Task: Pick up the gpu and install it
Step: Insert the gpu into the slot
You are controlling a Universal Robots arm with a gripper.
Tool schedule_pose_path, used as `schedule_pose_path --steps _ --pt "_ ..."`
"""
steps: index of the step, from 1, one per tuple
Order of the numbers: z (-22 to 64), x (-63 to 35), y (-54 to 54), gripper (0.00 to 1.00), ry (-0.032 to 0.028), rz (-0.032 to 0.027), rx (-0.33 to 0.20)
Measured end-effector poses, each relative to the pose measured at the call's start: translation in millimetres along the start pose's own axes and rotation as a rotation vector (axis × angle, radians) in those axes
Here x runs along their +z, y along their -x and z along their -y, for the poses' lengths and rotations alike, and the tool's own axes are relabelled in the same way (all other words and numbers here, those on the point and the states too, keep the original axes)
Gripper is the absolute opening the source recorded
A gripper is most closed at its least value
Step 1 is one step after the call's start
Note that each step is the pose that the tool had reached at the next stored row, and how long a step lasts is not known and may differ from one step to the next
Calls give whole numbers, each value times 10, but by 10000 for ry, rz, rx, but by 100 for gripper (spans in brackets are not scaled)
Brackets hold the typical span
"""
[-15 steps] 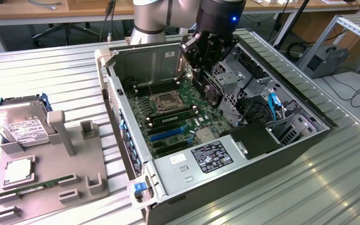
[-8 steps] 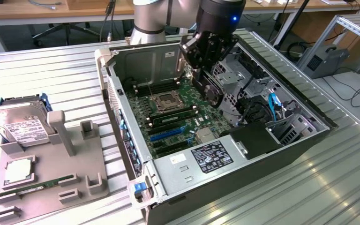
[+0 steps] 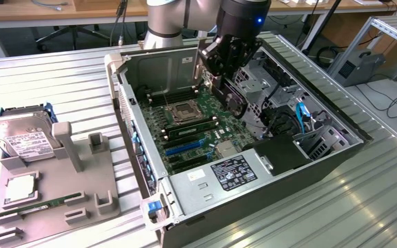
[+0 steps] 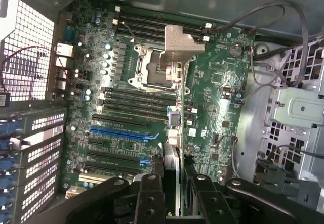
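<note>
The gpu (image 3: 231, 101) hangs edge-on inside the open computer case (image 3: 136, 129), above the green motherboard (image 3: 192, 129). My gripper (image 3: 220, 75) is shut on its upper edge. In the wrist view the gpu (image 4: 178, 44) runs away from my gripper (image 4: 173, 193), thin and edge-on, with its silver end bracket farthest from the fingers (image 4: 151, 191). It hovers over the CPU socket (image 4: 147, 67) and the black slots, clear of the board. The blue expansion slot (image 4: 124, 133) lies to one side of the card.
A grey fixture (image 3: 54, 191) at the exterior view's left holds a hard drive (image 3: 19, 137), a CPU (image 3: 20, 188) and a RAM stick (image 3: 40, 204). Inside the case are loose cables (image 4: 268, 77), a drive cage (image 3: 257, 85) and the power supply (image 3: 233, 173). The case walls stand close around the card.
</note>
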State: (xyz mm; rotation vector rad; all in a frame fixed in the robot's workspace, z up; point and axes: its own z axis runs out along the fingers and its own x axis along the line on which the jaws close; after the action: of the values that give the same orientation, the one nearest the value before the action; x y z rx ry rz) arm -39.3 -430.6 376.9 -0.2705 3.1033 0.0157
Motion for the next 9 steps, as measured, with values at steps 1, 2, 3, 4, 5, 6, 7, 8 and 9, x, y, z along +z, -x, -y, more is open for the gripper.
schedule_pose_path --steps 1,2,3,4,5,6,7,8,9 --pt "0 0 0 26 2 0 -43" --pt "0 0 0 26 2 -1 -79" --pt "0 0 0 26 3 -1 -121" --pt "0 0 0 26 4 -1 -154" --pt "0 0 0 26 6 -1 -194" --pt "0 0 0 26 7 -2 -248" --pt "0 0 0 26 9 -2 -285" --pt "0 0 0 26 10 -3 -338" --pt "0 0 0 26 10 -3 -378"
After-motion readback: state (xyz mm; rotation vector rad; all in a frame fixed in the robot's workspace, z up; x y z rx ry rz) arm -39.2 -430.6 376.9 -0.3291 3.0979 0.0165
